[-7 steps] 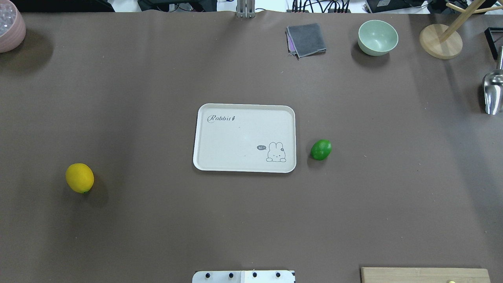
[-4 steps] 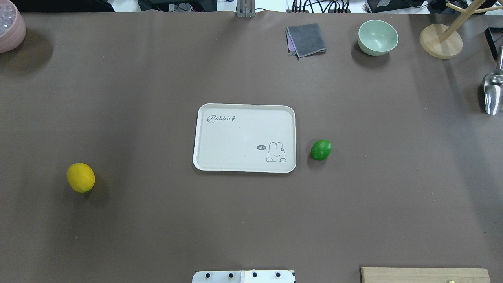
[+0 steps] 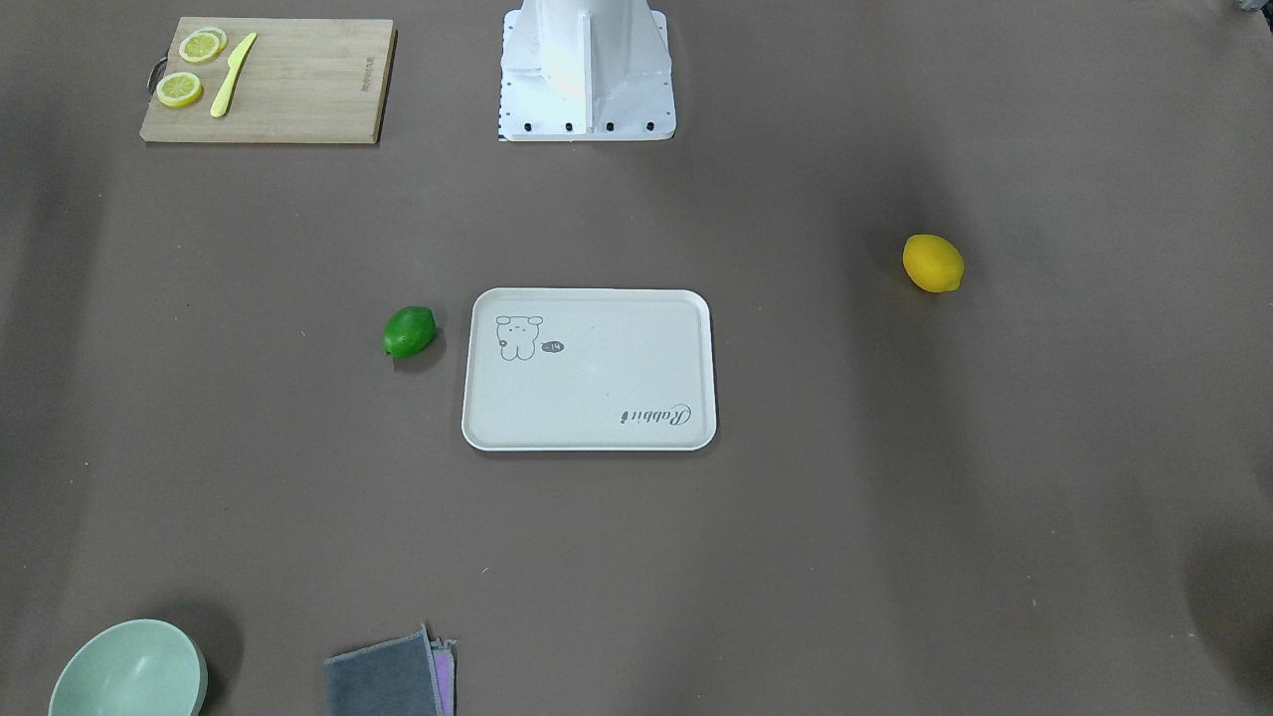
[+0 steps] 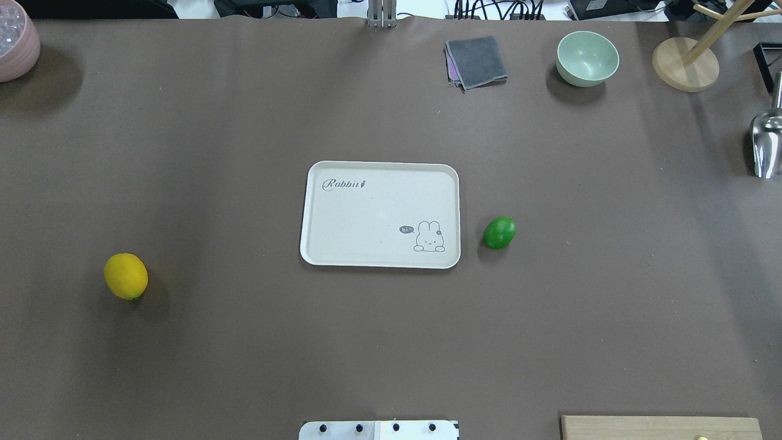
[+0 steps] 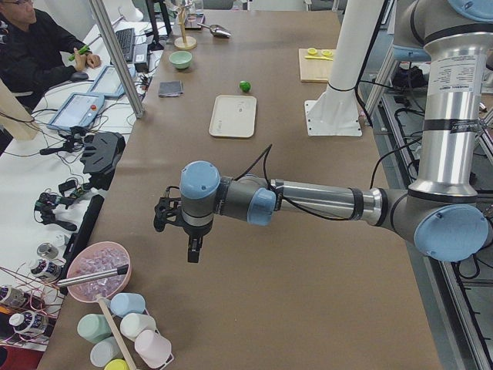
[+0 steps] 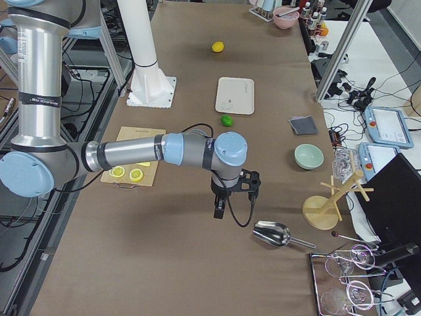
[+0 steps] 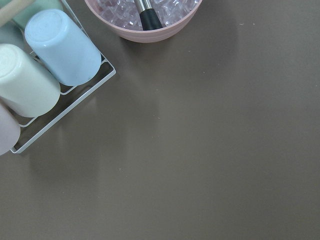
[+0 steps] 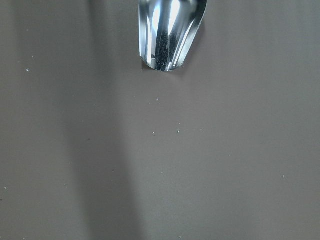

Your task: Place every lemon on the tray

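The yellow lemon (image 4: 126,276) lies on the brown table far left of the tray (image 4: 366,211); it also shows in the front view (image 3: 933,264). The green lemon (image 4: 499,233) lies just right of the tray, apart from its rim, and shows in the front view (image 3: 410,331). The tray (image 3: 597,388) holds nothing. My left gripper (image 5: 192,250) hangs over the table's left end, far from the lemons. My right gripper (image 6: 219,209) hangs near the metal scoop (image 6: 273,234). I cannot tell whether either is open or shut.
A bamboo cutting board (image 3: 288,85) with lemon slices and a knife lies near the robot base (image 3: 587,70). A green bowl (image 4: 587,58), grey cloth (image 4: 476,61) and wooden stand (image 4: 684,64) sit at the far edge. A pink ice bowl (image 7: 145,20) and cup rack (image 7: 55,75) stand at the left end.
The yellow lemon has shifted very slightly to the right. Nothing else has moved.
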